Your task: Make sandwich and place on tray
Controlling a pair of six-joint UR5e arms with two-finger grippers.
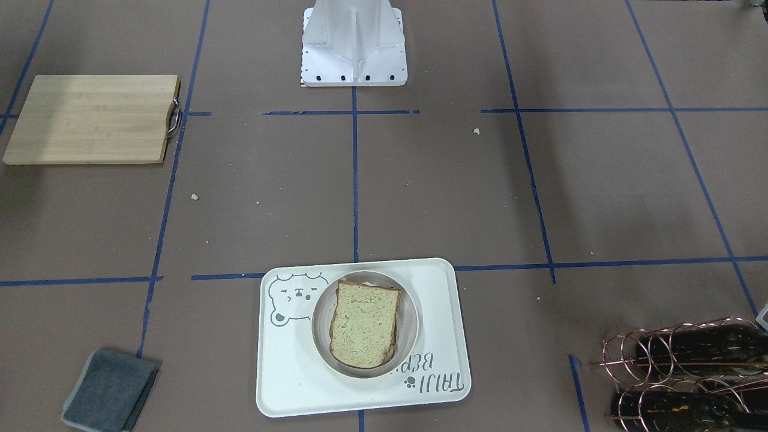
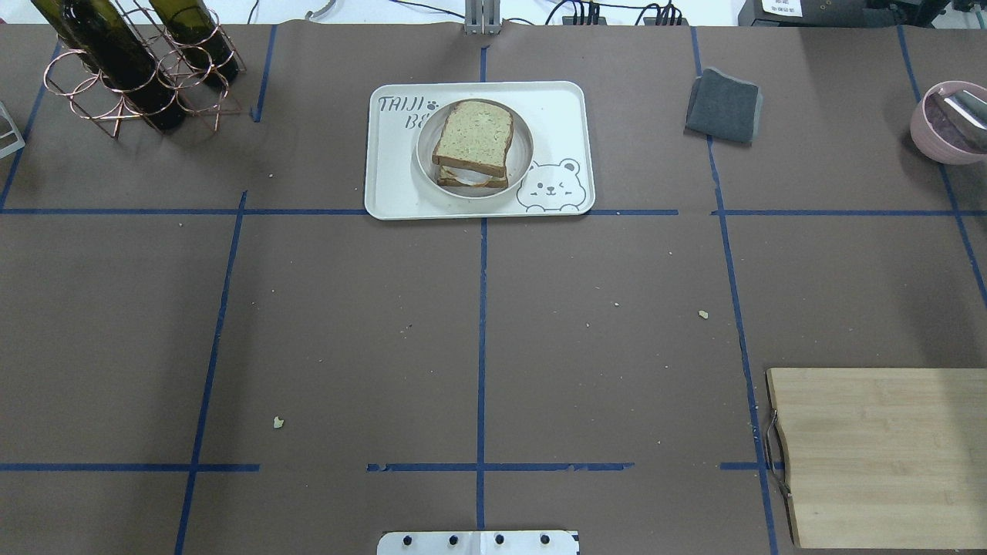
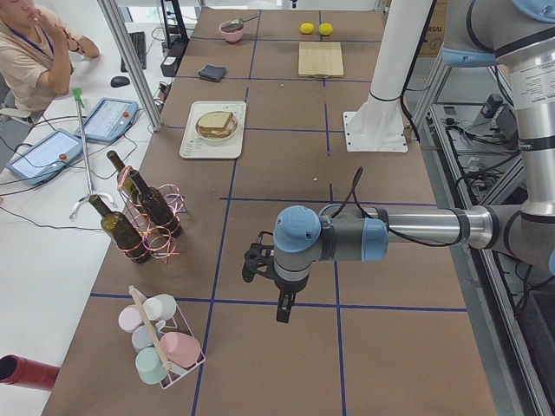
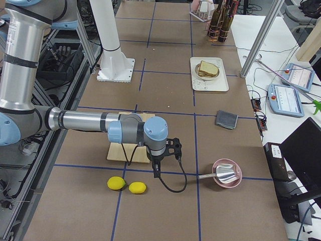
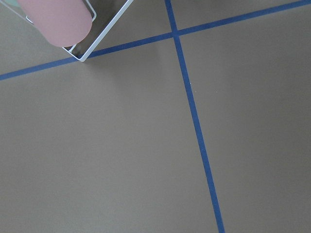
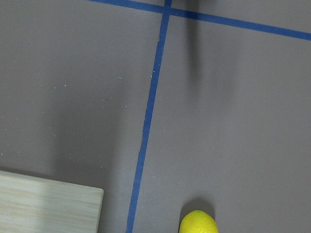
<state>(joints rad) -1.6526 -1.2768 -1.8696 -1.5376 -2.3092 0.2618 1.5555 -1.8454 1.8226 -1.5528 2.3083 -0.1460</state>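
The sandwich [image 2: 472,139] lies in a small round pale dish [image 2: 526,158] on the cream bear tray [image 2: 559,108] at the table's far middle. Its top bread slice faces up, and a white layer shows between the slices. It also shows in the front view [image 1: 364,324] on the tray [image 1: 441,300]. Both arms are off to the table's ends, far from the tray. The left gripper [image 3: 253,264] shows only in the left side view and the right gripper [image 4: 175,146] only in the right side view. I cannot tell whether either is open or shut.
A wooden cutting board [image 2: 879,455] lies near right, a grey cloth [image 2: 723,105] and a pink bowl [image 2: 948,123] far right. A wine bottle rack [image 2: 131,69] stands far left. Two lemons [image 4: 125,186] and a cup rack [image 3: 160,342] lie at the ends.
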